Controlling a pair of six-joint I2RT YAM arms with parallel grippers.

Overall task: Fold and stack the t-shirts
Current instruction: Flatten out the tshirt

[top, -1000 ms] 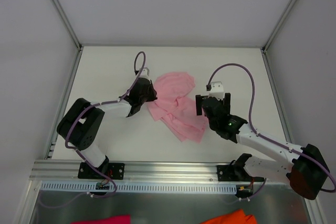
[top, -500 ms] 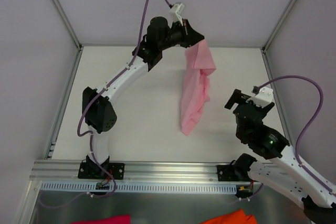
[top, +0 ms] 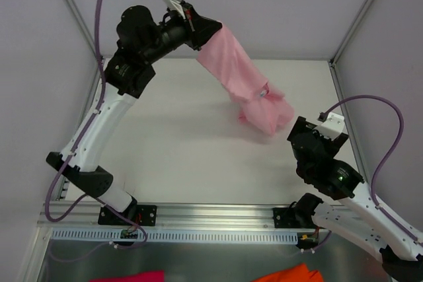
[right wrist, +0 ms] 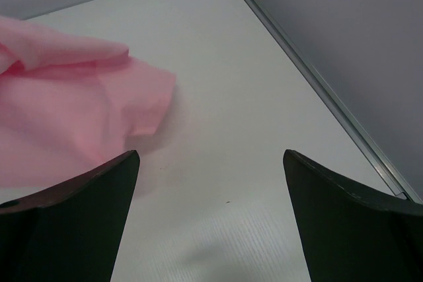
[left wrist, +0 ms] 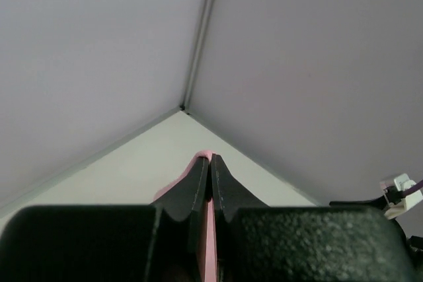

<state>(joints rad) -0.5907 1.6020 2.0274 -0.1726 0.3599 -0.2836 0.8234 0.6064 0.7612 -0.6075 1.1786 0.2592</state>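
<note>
from above, shows the left gripper (top: 206, 31) high near the back wall, clenched on one end of the light pink t-shirt (top: 231, 67). drapes slantwise down to a bunched lower end over the right side of the white table (top: 165, 143); cannot tell whether touching it. small white neck label (top: 262, 94) visible only here. in the left wrist view, only a pink sliver pinched between shut fingers (left wrist: 198, 189). in the right wrist view, right gripper (right wrist: 211, 163) spread wide, grasping nothing, near the bunch. magenta scrap (top: 132, 276) and orange scrap (top: 287, 273) only from above, at the bottom edge.
</note>
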